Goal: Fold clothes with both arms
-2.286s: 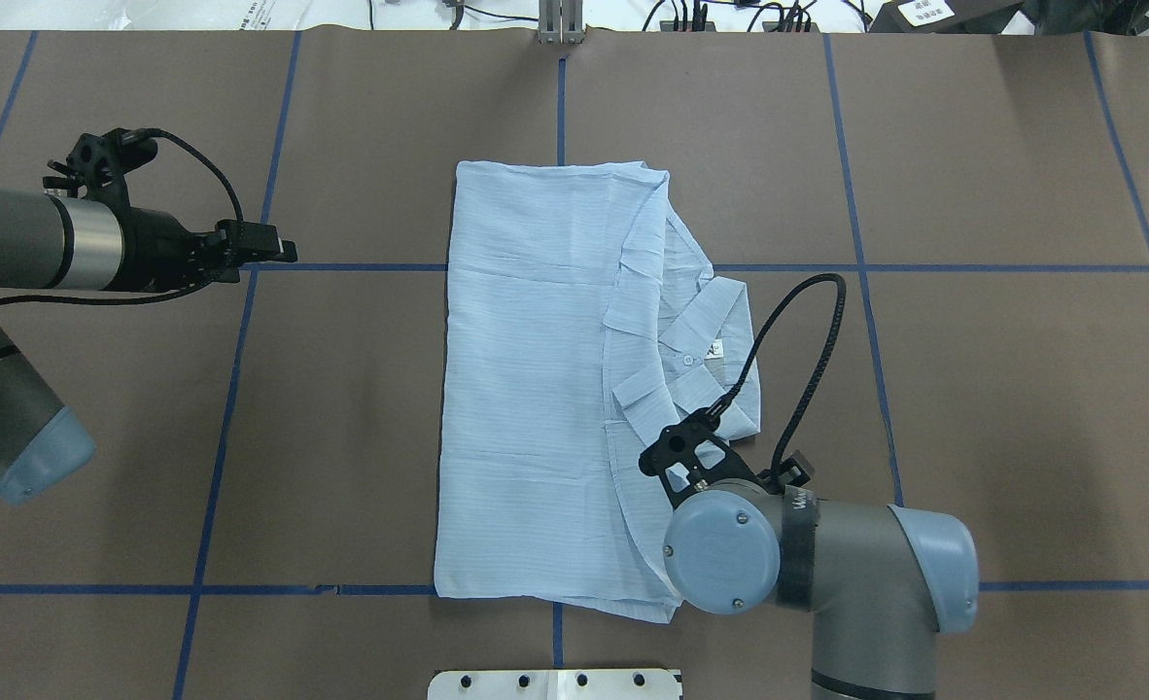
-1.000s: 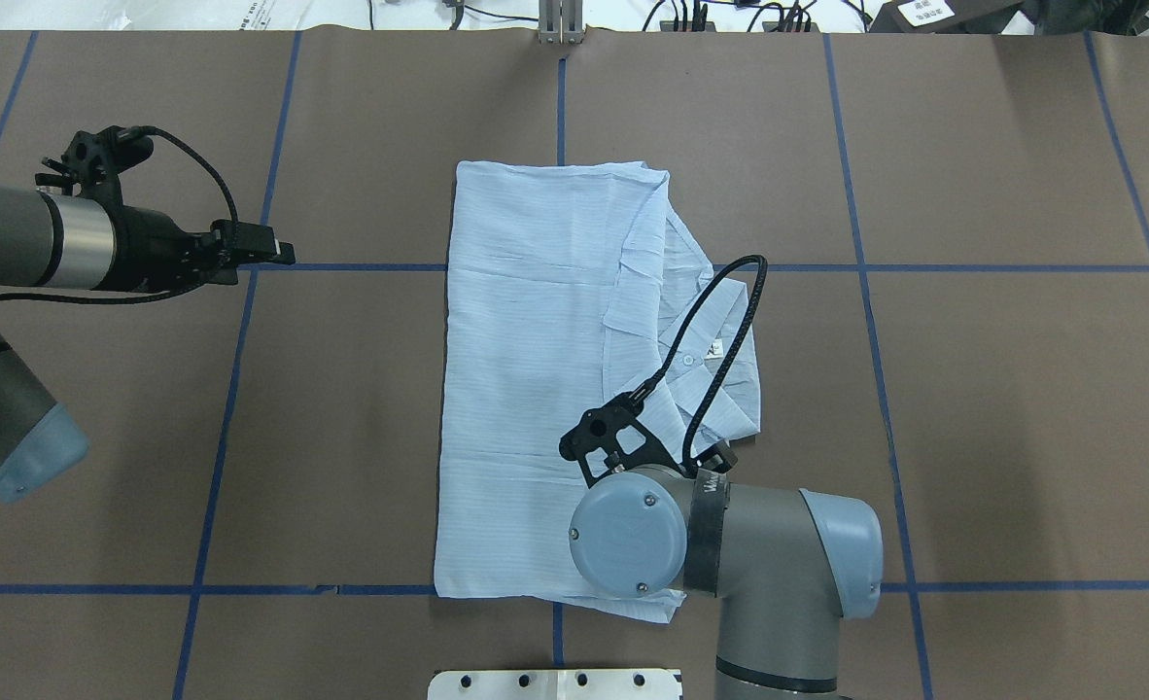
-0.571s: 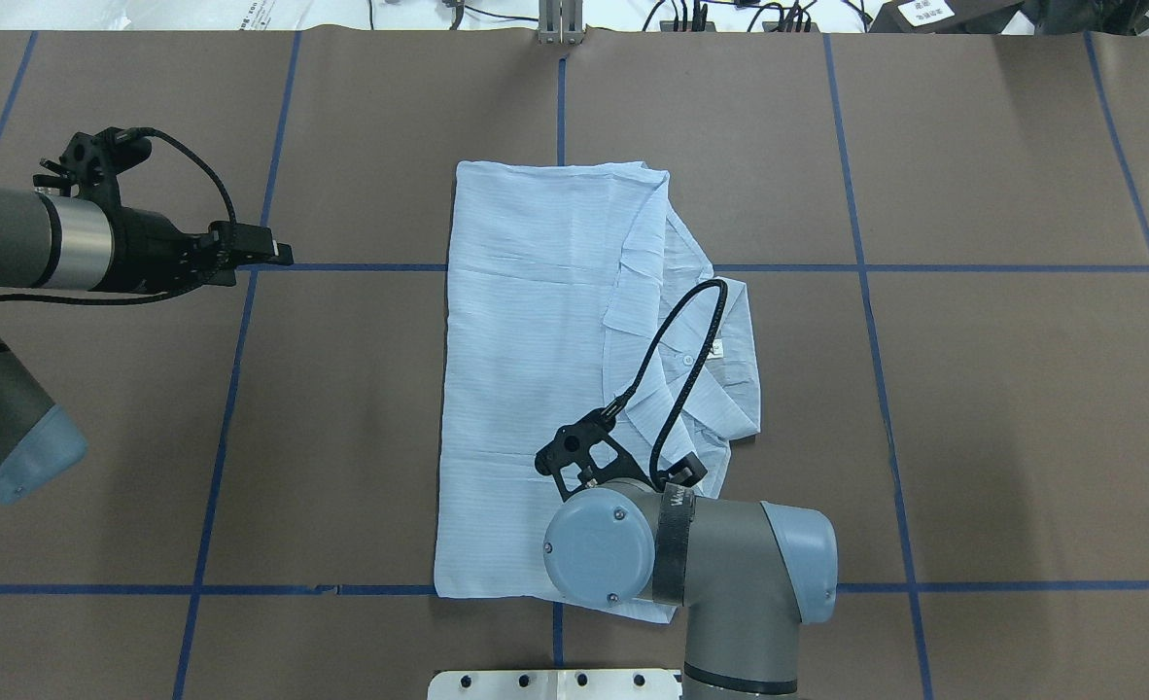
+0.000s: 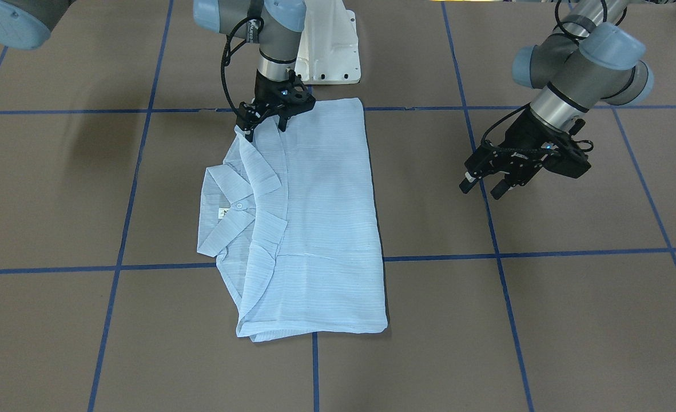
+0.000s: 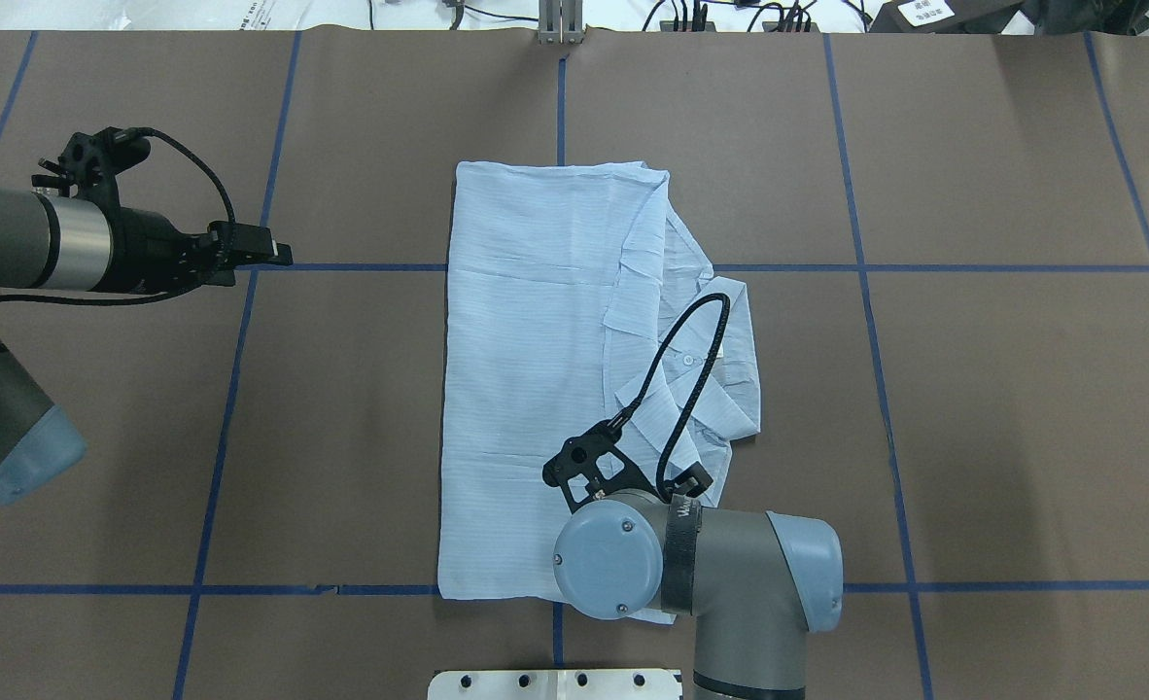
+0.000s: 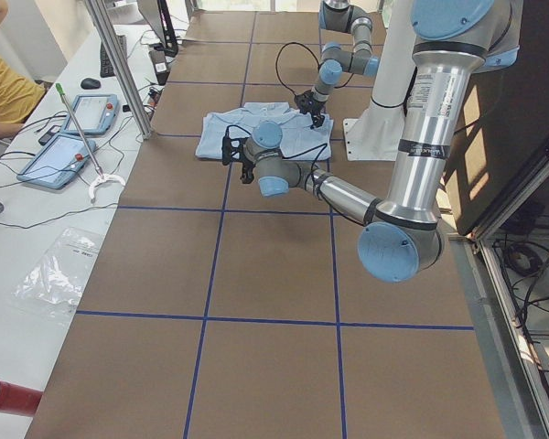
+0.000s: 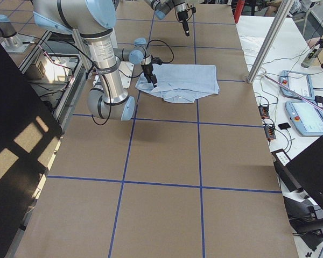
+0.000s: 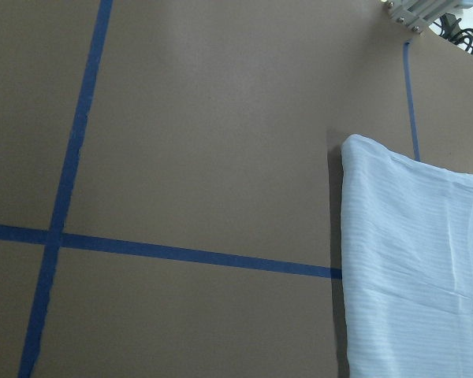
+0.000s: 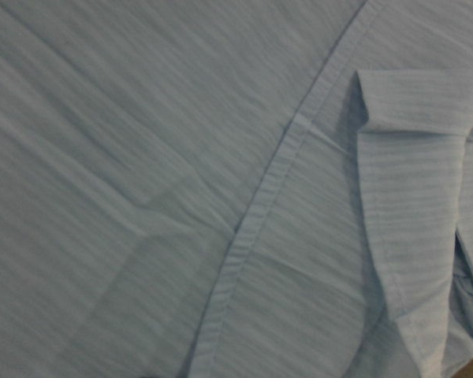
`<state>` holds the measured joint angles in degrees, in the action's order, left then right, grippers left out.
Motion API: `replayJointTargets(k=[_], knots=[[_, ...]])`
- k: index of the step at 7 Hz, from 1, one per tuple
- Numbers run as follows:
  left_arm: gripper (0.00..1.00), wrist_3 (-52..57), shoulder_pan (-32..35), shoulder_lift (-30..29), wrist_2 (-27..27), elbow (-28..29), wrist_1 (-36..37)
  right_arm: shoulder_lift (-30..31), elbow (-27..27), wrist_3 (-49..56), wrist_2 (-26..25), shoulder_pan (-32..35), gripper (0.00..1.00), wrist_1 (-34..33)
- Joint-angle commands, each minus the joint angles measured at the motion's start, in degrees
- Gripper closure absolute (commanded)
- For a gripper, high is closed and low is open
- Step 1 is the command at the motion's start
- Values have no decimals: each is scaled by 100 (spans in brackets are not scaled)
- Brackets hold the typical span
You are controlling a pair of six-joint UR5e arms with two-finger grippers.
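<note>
Since the earlier frame, the right pincer (image 4: 265, 125) is shifted across the shirt (image 4: 315, 217), which is laid flat beneath it on the surface (image 4: 544, 315). It is spread, as is the left pincer (image 4: 482, 187). Light, limp cloth is expected; the hemmed edge (image 9: 248, 236) is best pinched.

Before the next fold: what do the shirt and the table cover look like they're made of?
Shirt: thin woven cloth, probably cotton or a blend. It is matte, with fine stripes, soft creases and a stitched hem. Table cover: a matte brown sheet, possibly paper or felt. It lies flat with no sheen and is marked with blue tape lines.
</note>
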<state>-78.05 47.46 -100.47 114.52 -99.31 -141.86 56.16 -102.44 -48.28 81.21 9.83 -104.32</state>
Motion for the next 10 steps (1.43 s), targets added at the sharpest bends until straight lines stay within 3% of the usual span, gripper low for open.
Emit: replayJointTargets(k=[1,4,10], knots=[[9,-9,0,2,-9,-9,0,157,-249,11,0,54,0,-35],[9,-35,0,2,-9,-18,0,535,-417,12,-9,81,0,-9],[9,-53,9,19,-18,-255,70,1889,-1576,108,70,256,0,-35]])
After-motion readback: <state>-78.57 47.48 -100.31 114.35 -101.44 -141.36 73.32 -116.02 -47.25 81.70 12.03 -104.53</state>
